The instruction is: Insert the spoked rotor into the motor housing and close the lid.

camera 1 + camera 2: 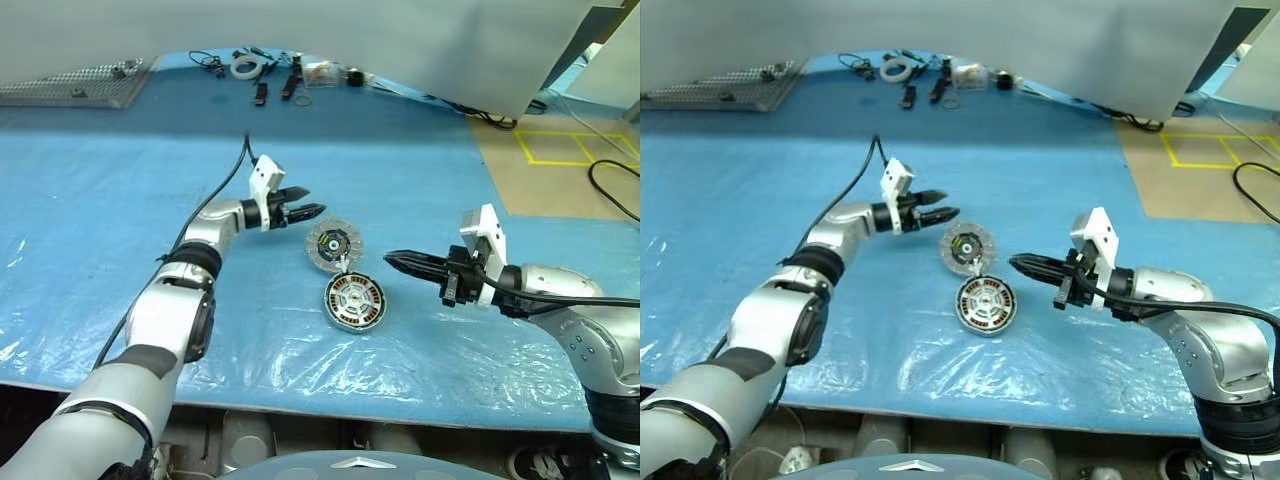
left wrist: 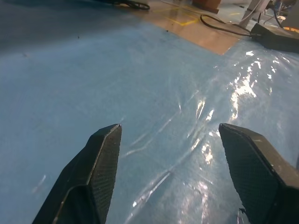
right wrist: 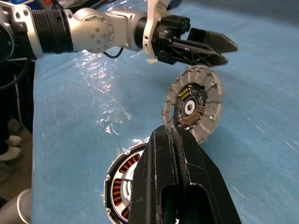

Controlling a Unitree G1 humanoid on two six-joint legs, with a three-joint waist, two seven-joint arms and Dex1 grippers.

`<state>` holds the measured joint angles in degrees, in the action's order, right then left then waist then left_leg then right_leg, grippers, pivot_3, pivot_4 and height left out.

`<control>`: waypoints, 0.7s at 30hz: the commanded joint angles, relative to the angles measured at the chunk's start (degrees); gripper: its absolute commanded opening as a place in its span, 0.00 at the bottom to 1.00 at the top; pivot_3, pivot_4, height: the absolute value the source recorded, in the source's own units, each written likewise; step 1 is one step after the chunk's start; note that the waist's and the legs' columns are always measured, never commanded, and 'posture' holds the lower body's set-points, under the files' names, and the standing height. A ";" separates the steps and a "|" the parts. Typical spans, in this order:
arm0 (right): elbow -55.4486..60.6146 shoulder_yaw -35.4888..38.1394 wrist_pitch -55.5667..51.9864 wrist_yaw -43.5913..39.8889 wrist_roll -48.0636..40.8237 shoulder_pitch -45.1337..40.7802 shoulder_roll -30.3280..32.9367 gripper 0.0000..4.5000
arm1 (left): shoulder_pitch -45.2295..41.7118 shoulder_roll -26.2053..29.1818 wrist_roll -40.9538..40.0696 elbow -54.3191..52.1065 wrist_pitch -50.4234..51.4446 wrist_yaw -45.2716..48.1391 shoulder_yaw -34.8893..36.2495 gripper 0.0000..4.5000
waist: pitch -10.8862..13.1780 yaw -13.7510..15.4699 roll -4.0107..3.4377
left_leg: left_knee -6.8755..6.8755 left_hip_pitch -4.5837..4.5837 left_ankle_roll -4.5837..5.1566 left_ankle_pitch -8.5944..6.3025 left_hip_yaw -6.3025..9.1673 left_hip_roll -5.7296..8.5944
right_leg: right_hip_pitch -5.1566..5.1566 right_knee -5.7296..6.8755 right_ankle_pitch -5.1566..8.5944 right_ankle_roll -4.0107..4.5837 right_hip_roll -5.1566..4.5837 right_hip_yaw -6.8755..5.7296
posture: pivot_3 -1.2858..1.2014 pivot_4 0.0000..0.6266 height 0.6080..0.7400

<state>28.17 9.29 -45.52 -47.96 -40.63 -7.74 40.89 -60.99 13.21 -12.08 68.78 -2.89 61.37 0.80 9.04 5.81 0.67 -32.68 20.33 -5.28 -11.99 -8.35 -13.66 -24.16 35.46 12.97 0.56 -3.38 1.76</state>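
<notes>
Closest, the motor housing lies flat — lid just beyond, nearer the spread left end effector; right end effector pressed together.

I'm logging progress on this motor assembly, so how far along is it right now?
Done: the spoked rotor looks seated inside the motor housing, though the pictures don't make that certain. In hand: nothing; the lid stands tilted on its edge, segmented face showing, on the blue sheet just beyond the housing, the open left gripper hovers beside it, and the right gripper is shut and empty. Left: picking up the lid and closing the housing.
</notes>
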 commanded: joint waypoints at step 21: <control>3.41 2.34 0.72 3.31 -1.21 2.33 1.18 0.00 | 0.94 -4.50 4.10 2.23 -1.28 4.74 2.63 0.01 | 0.01 0.32 0.02 | 0.05 0.04 0.00 0.00 0.05 0.03 | 0.09 -0.19 -0.05 -0.09 -0.07 -0.03 | 0.52 0.24 1.00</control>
<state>28.87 10.50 -45.22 -44.65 -40.68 -5.49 41.27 -58.46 8.93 -7.69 71.54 -4.28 64.81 2.61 9.06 6.13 0.69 -32.63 20.37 -5.28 -11.99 -8.29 -13.63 -24.08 35.25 12.92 0.47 -3.45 1.73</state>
